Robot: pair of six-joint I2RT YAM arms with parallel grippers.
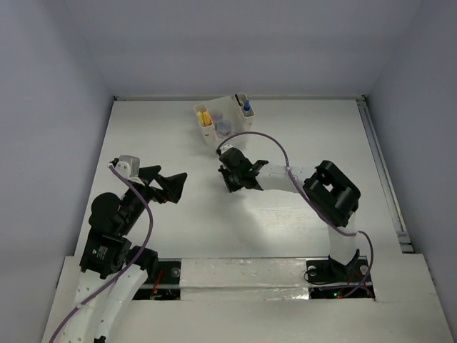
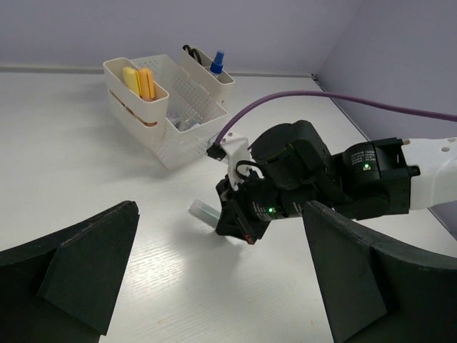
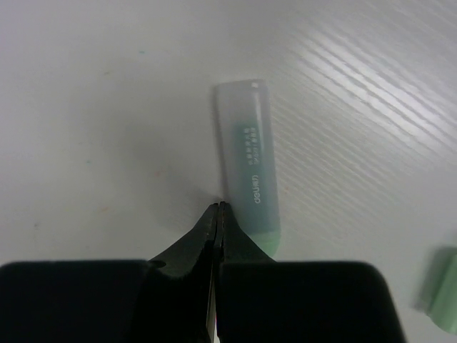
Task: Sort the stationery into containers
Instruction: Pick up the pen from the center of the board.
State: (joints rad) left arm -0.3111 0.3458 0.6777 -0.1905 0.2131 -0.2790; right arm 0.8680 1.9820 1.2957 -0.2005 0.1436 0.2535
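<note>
From above, a white tabletop [image 1: 285,143] sits between pale lilac-grey walls [image 1: 57,71], with silver tape [image 1: 243,271] across its near edge. The organizer [image 1: 232,107] stands near the far edge, just beyond the right jaws and well beyond the left jaws. The right arm [image 1: 332,193] is folded at the elbow, its forearm reaching left and a purple cable [image 1: 278,146] looping over it. The left arm [image 1: 118,214] leans forward, its jaws spread wide and pointing toward the right jaws.

In the left wrist view, the two dark fingers [image 2: 78,271] stand far apart with nothing between them. Ahead of them the right jaws point down at the tabletop, and the marker [image 2: 203,212] lies flat just to their left. Beyond that, the organizer [image 2: 189,139] holds a yellow block [image 2: 131,78] and an orange block [image 2: 146,82] upright in one end compartment, and a bottle [image 2: 218,61] in the far one.

In the right wrist view, the right jaws are pressed together with nothing between them. The marker [image 3: 248,164] lies on the tabletop [image 3: 107,107] straight ahead, its near end just right of the tips. A green piece [image 3: 441,286] shows at the right edge; I cannot tell what it is.
</note>
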